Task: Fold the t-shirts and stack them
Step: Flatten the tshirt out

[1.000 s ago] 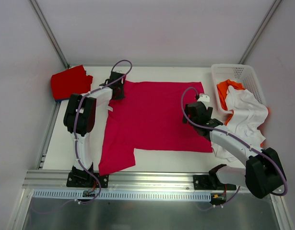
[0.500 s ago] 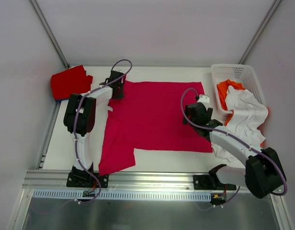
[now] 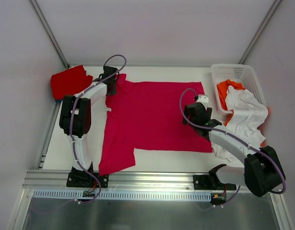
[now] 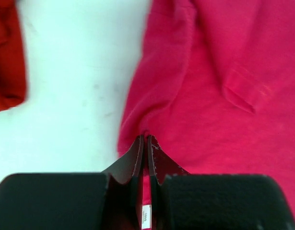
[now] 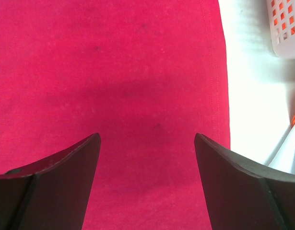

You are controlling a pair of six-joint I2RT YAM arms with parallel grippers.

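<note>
Flat crimson t-shirt (image 3: 157, 115) beside basket (image 3: 218, 73), likely limp and light, best taken by corners; left gripper (image 4: 145, 140) clamped on edge farthest from basket, right gripper (image 5: 147, 137) agape over nearest edge.

No word, brand or number can be read anywhere. The only printed thing is a small white tag (image 4: 146, 214) showing in the slit between the closed fingers of the left gripper (image 4: 144, 139), at the near left edge of the crimson-pink t-shirt (image 4: 224, 120); its few dark marks are too small to make out
</note>
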